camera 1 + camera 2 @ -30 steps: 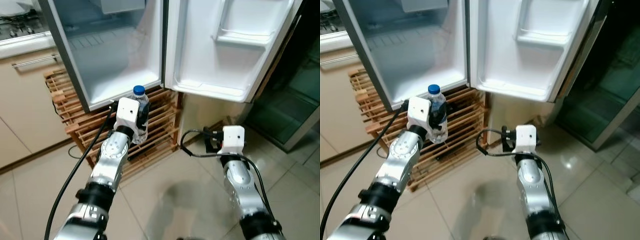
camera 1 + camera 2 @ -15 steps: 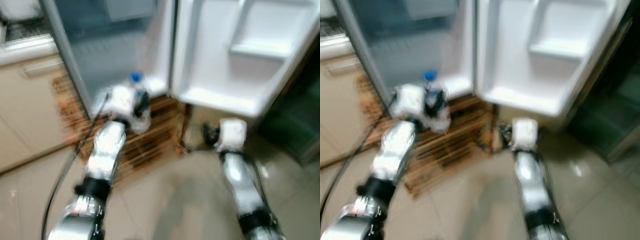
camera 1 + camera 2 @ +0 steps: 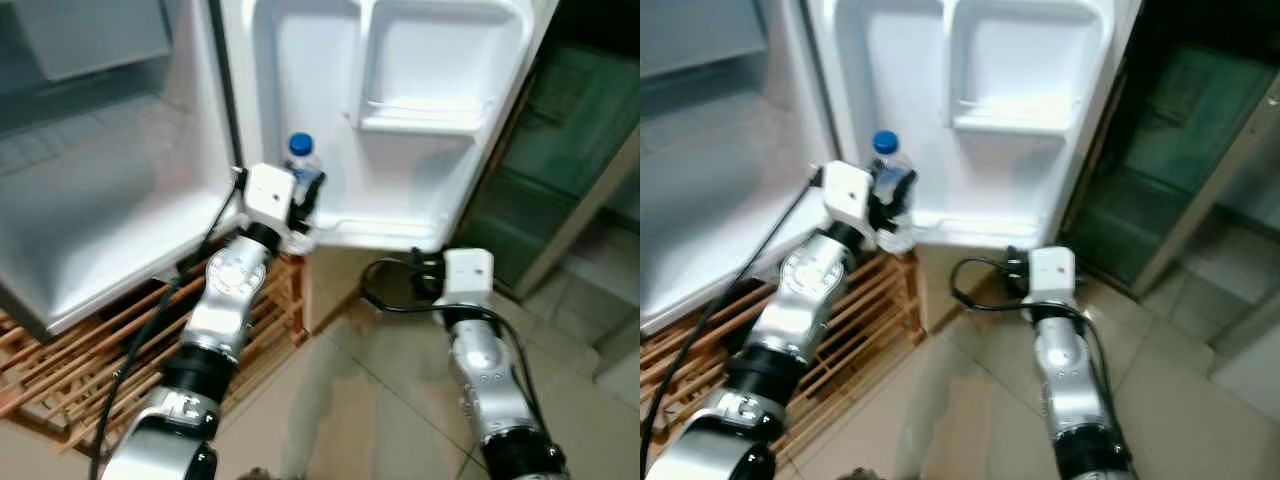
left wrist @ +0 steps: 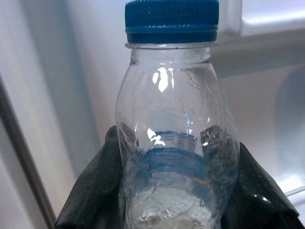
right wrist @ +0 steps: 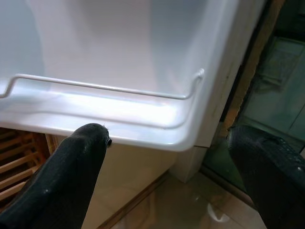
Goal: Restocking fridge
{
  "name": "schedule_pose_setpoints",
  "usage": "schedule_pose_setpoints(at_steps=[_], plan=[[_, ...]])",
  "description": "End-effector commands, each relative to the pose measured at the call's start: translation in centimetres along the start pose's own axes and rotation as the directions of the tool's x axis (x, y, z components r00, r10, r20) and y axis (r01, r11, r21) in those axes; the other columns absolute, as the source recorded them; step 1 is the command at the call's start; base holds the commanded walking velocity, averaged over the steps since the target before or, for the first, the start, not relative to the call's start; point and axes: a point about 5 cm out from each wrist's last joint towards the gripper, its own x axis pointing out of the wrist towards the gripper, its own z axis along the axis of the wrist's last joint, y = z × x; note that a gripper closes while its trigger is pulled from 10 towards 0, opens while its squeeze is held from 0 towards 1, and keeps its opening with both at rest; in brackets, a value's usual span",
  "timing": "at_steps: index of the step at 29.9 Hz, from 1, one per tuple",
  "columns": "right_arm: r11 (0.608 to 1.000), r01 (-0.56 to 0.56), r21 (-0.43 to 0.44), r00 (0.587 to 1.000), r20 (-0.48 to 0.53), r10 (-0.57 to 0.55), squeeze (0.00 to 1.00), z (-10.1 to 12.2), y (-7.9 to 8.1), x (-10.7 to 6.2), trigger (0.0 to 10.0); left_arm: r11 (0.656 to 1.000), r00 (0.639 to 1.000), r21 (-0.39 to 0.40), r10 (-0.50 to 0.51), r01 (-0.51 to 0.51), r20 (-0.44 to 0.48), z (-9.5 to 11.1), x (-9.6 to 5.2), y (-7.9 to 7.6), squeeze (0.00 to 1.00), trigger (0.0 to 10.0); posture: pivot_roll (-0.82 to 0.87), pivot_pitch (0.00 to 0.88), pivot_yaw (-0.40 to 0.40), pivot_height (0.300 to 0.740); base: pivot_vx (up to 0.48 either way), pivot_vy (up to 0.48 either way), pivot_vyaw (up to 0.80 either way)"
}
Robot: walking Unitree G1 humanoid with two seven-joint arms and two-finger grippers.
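- Since a second ago, left gripper [image 3: 303, 200] is carrying bottle [image 4: 174, 143] over to door shelf [image 5: 109, 114], still clamping it.
- Bottle's blue label is staying unreadable.
- Right gripper [image 5: 167, 176] is hanging wide open.

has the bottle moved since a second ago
Yes. The bottle, held by the left gripper, went from before the wooden rack to the open fridge door's bottom shelf.

A clear plastic water bottle [image 3: 302, 176] with a blue cap is standing upright, its crinkled body showing a blue label band, in front of the lower shelf of the open white fridge door [image 3: 400, 120], beside the fridge's pale interior [image 3: 90, 200].
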Motion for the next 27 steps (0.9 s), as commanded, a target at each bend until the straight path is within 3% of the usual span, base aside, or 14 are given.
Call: schedule_pose_setpoints(at_steps=[1, 14, 17, 21, 27], plan=[[1.000, 0.004, -0.007, 1.000, 0.027, -0.004, 0.02, 0.6, -0.6, 0.1, 10.0, 1.000, 0.999, -0.006, -0.026, 0.026, 0.046, 1.2, 0.4, -0.7, 0.00, 10.0, -0.11, 0.000, 0.019, 0.740, 0.000, 0.000, 0.00], [0.998, -0.059, 0.038, 0.995, 0.082, 0.056, 0.02, 2.0, 0.2, 0.4, 10.0, 0.997, 0.994, -0.015, 0.081, -0.080, 0.076, 1.5, 0.3, 0.5, 0.00, 10.0, -0.11, 0.000, 0.009, 0.740, 0.000, 0.000, 0.00], [0.981, -0.172, 0.093, 0.978, 0.135, 0.159, 0.02, 3.1, 1.3, 0.1, 10.0, 0.989, 0.988, -0.055, 0.139, -0.136, 0.067, 1.2, 0.5, 0.8, 0.00, 10.0, -0.11, 0.000, 0.008, 0.740, 0.000, 0.000, 0.00], [0.969, -0.226, 0.104, 0.967, 0.145, 0.210, 0.01, 3.5, 1.6, -0.2, 10.0, 0.985, 0.985, -0.110, 0.141, -0.130, 0.098, 1.6, 0.8, -0.2, 0.00, 10.0, -0.12, 0.000, 0.006, 0.740, 0.000, 0.000, 0.00], [0.992, -0.112, 0.055, 0.988, 0.109, 0.105, 0.01, 2.8, -0.4, -0.8, 10.0, 0.983, 0.981, -0.177, 0.086, -0.055, 0.174, 2.9, 1.2, -2.2, 0.00, 10.0, -0.14, 0.000, 0.013, 0.740, 0.000, 0.000, 0.00]])
